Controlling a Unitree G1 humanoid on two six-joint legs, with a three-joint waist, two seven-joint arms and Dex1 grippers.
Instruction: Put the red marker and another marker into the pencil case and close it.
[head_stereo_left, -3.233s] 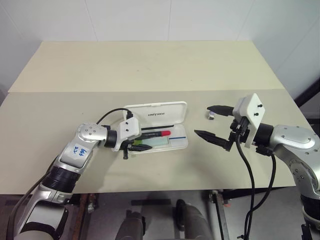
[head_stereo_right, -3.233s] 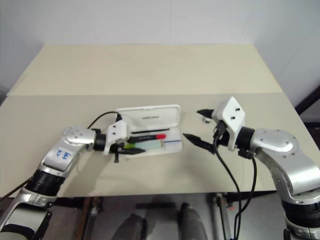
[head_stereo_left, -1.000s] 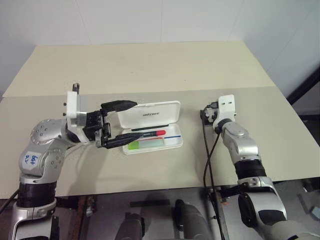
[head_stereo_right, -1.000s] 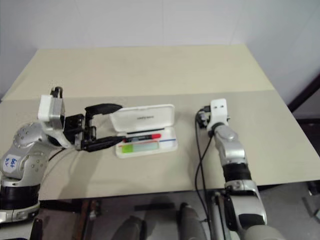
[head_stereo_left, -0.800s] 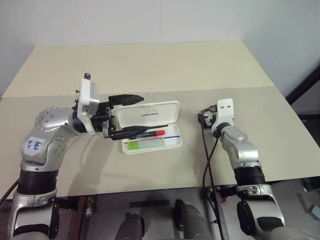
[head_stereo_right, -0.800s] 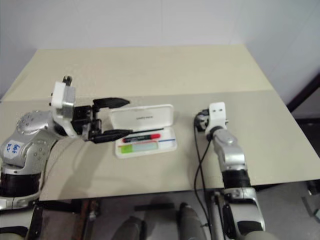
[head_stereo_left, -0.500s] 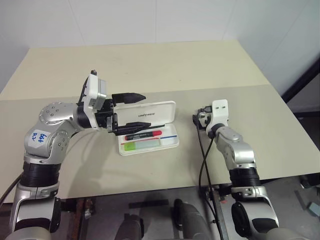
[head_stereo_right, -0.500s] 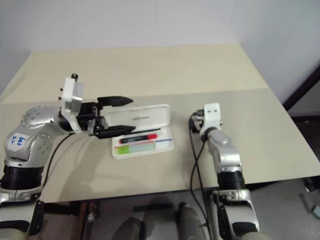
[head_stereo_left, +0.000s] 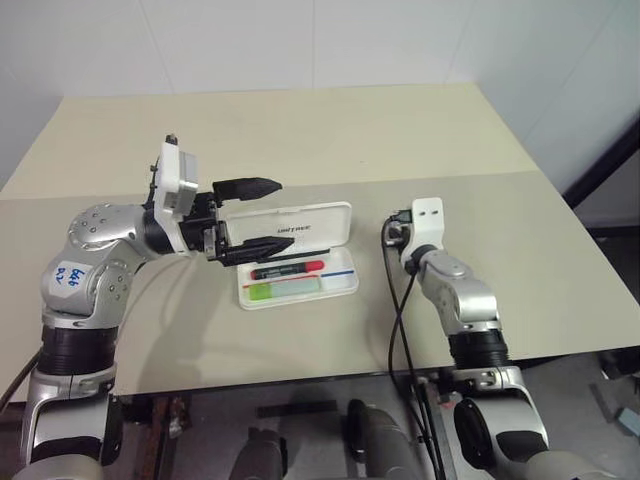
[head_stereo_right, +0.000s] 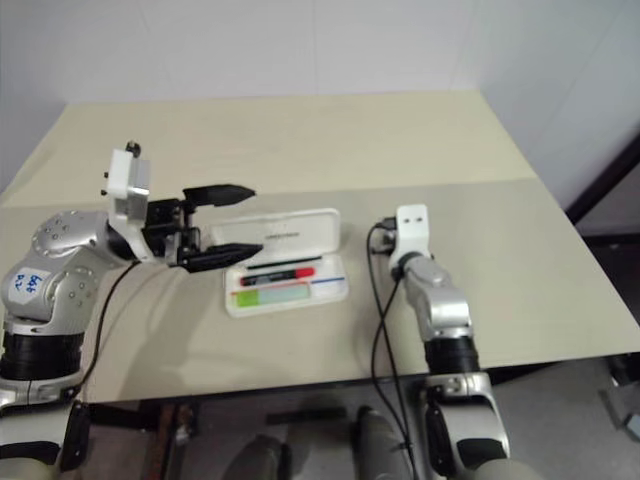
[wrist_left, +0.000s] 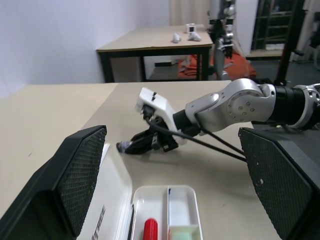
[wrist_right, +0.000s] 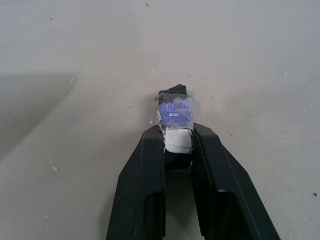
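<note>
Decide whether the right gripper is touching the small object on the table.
Touching: the right wrist view shows the right gripper shut on the small object.

The pencil case (head_stereo_left: 297, 252) carries a short line of small dark lettering on the inner face of its raised lid, near the lid's middle; the individual letters cannot be read. A white sticker (head_stereo_left: 62, 273) on the left forearm bears blue handwritten characters, not clearly readable. The small object (wrist_right: 175, 117) at the right gripper's tips carries a blue label with tiny print, too small to read.
</note>
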